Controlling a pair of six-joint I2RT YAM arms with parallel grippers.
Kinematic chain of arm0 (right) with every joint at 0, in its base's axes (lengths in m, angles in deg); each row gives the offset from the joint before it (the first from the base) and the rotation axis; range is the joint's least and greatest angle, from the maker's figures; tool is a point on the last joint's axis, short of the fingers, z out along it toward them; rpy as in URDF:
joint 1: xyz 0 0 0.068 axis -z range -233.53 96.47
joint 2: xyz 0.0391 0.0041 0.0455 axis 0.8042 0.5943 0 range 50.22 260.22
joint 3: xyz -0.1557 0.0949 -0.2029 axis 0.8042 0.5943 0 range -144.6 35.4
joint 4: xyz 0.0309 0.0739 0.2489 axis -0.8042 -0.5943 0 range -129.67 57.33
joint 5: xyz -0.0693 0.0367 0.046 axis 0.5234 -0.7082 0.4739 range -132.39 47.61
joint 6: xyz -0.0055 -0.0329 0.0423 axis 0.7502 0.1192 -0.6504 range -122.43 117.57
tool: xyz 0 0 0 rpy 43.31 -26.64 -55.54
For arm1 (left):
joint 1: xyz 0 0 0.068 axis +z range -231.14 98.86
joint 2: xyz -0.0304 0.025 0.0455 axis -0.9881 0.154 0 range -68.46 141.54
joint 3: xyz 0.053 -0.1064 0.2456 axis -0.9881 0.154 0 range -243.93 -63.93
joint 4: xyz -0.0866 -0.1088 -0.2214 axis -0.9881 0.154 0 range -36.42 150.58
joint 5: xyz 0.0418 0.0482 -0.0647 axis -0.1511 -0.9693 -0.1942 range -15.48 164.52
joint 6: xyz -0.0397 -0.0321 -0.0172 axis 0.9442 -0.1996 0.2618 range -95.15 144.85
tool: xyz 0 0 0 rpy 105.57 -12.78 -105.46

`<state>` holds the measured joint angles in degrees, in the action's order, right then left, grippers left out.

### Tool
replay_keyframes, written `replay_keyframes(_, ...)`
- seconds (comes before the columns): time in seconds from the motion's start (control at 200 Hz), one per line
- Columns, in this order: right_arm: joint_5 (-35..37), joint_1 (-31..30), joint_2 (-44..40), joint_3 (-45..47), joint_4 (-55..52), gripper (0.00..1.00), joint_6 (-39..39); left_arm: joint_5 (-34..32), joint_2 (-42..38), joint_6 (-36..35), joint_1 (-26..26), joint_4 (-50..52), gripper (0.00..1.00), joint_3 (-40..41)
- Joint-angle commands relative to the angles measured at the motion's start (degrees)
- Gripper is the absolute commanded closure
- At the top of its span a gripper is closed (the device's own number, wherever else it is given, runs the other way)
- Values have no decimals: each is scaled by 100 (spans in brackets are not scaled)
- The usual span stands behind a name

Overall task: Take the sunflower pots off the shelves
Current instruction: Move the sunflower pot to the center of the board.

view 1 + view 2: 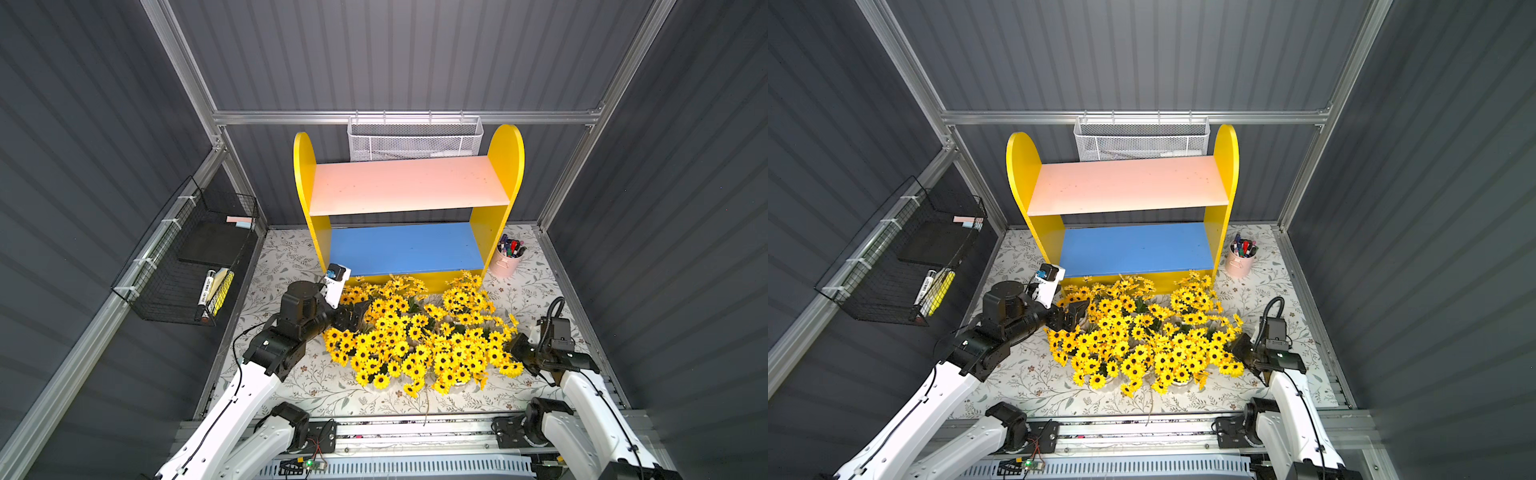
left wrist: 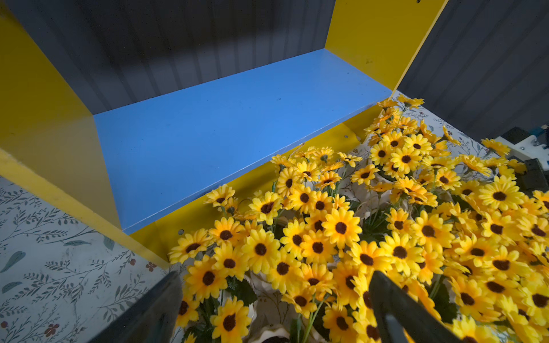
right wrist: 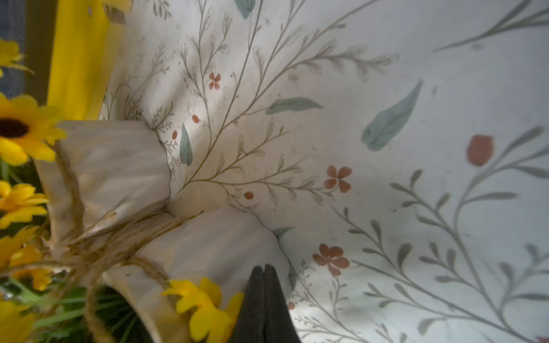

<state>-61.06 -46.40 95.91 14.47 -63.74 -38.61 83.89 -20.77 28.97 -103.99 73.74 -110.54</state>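
Left wrist view: left gripper [image 2: 274,276] spread wide among yellow blooms. Right wrist view: right gripper [image 3: 263,274] pinched fully closed, gripping nothing, just beside one of the sunflower pots [image 3: 214,246]. Both top views: sunflower pots [image 1: 415,336] massed on worktop [image 1: 291,386] at lower centre of frame, just before shelves [image 1: 409,187].
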Motion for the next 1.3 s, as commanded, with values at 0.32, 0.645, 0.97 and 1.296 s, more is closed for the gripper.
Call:
replay_keyframes(0.32,383,-1263,326,112,722,100,-843,-101,-13,-10,-44,47,1,-121)
replay_keyframes(0.645,926,-1346,177,-442,-264,100,-430,-303,-77,-108,-53,118,1,-121)
replay_keyframes(0.97,1285,-275,-337,-1273,-107,1,124,-2983,533,240,-44,1839,0,-1220)
replay_keyframes(1.296,310,312,776,-2743,885,1,99,-3162,991,-257,-35,2700,0,-1737)
